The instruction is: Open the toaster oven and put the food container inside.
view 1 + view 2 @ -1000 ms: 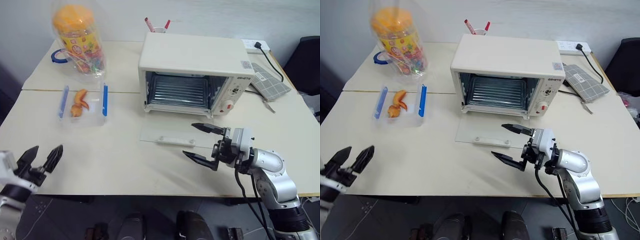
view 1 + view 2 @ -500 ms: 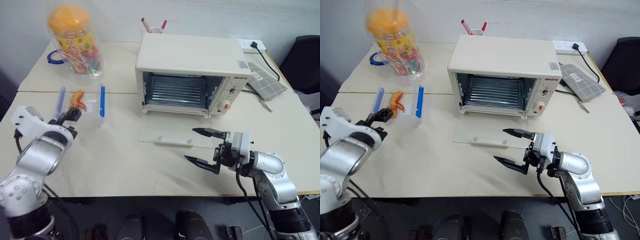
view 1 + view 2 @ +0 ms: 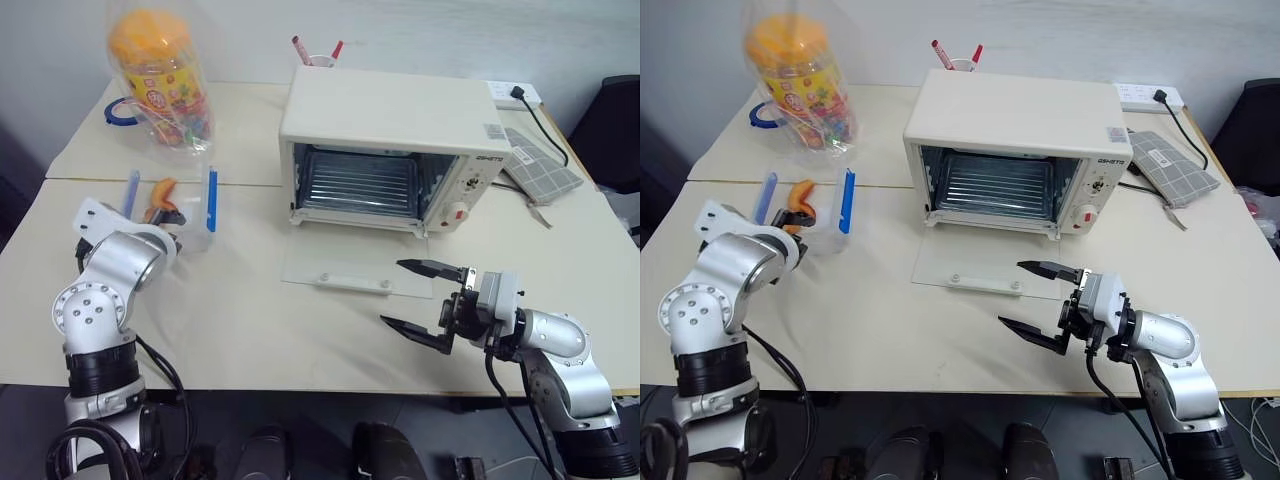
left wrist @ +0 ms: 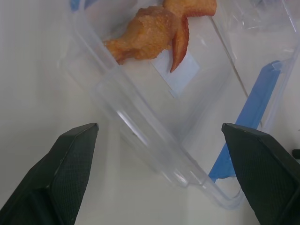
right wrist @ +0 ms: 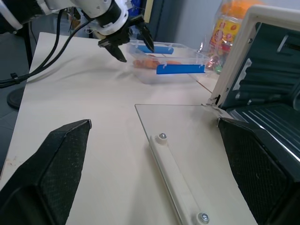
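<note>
We note the toaster oven (image 3: 390, 150) already stands with its glass door (image 3: 355, 268) folded flat onto the table (image 3: 250, 320), so the food container (image 3: 172, 208) is what matters now: it sits well to the left of the oven, its long axis running roughly across the oven's front, blue clips at either end. Our left gripper (image 4: 159, 173), fingers spread wide and empty, hangs right at the container's near wall, straddling one corner. Our right gripper (image 3: 425, 305), likewise wide apart and empty, waits just before the lowered door, so the pick-up looks to be the left arm's.
</note>
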{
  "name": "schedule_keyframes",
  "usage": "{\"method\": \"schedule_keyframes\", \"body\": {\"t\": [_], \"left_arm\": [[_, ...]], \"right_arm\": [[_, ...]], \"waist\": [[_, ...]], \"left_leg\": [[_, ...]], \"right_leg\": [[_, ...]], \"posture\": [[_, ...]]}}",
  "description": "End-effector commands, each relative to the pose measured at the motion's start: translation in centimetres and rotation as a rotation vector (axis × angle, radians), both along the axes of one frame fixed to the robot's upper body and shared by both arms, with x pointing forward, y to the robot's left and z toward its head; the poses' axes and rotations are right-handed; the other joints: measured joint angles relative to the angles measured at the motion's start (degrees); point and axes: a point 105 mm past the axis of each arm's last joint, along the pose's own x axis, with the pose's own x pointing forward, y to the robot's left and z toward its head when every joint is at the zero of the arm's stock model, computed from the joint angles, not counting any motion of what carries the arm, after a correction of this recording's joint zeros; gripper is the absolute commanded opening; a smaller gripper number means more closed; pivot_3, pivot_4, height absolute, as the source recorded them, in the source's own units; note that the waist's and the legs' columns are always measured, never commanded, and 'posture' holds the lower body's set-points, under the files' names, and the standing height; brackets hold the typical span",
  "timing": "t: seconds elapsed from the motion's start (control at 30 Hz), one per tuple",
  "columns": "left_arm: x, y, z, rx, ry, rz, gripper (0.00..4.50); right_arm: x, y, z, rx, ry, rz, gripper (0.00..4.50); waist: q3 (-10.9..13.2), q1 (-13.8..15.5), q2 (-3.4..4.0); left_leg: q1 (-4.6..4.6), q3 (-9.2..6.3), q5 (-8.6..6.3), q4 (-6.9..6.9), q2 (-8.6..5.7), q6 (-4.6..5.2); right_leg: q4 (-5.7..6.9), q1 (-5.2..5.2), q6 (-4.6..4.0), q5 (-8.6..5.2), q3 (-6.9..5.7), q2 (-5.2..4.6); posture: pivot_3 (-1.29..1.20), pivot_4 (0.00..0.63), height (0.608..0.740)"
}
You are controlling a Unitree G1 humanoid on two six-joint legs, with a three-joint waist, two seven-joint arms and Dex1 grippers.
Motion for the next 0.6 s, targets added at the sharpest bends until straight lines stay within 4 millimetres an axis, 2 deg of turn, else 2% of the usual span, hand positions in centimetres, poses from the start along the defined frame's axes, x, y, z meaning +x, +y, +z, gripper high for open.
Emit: {"method": "schedule_keyframes", "body": {"t": [0.03, 0.3, 0.4, 0.6], "left_arm": [[0.6, 0.5, 0.5, 0.019, -0.017, 0.004, 4.07], [0.0, 2.9, -0.5, 0.065, 0.041, 0.046, 1.78], [-0.1, 3.8, -0.2, 0.081, 0.036, 0.064, 0.88], [-0.3, 5.5, 0.6, 0.119, 0.022, 0.083, 0.88]], "right_arm": [[-0.5, -0.2, 1.2, 0.009, -0.045, -0.007, 4.5], [-0.3, -0.4, 1.4, 0.017, -0.056, -0.031, 4.5], [-0.3, -0.5, 1.3, 0.015, -0.054, -0.034, 4.5], [-0.5, -0.6, 1.2, 0.011, -0.049, -0.04, 4.5]], "waist": [[0.0, 0.04, 0.0], [0.0, -0.07, 0.0], [0.0, -0.09, 0.0], [0.0, -0.14, 0.0]], "left_leg": [[0.0, 0.0, 0.0, 0.0, -0.01, 0.0], [0.02, -0.03, 0.02, 0.0, 0.03, -0.04], [0.02, -0.03, 0.02, 0.0, 0.05, -0.04], [0.02, -0.02, 0.03, -0.01, 0.04, -0.06]], "right_leg": [[0.0, 0.0, 0.0, 0.0, -0.03, 0.01], [0.02, 0.0, 0.0, 0.0, -0.07, 0.01], [0.02, 0.0, 0.0, 0.0, -0.07, 0.0], [0.04, -0.02, 0.0, 0.0, -0.08, 0.02]], "posture": [[0.0, 0.15, 0.74], [0.0, 0.15, 0.74], [0.0, 0.15, 0.74], [0.0, 0.15, 0.74]]}}
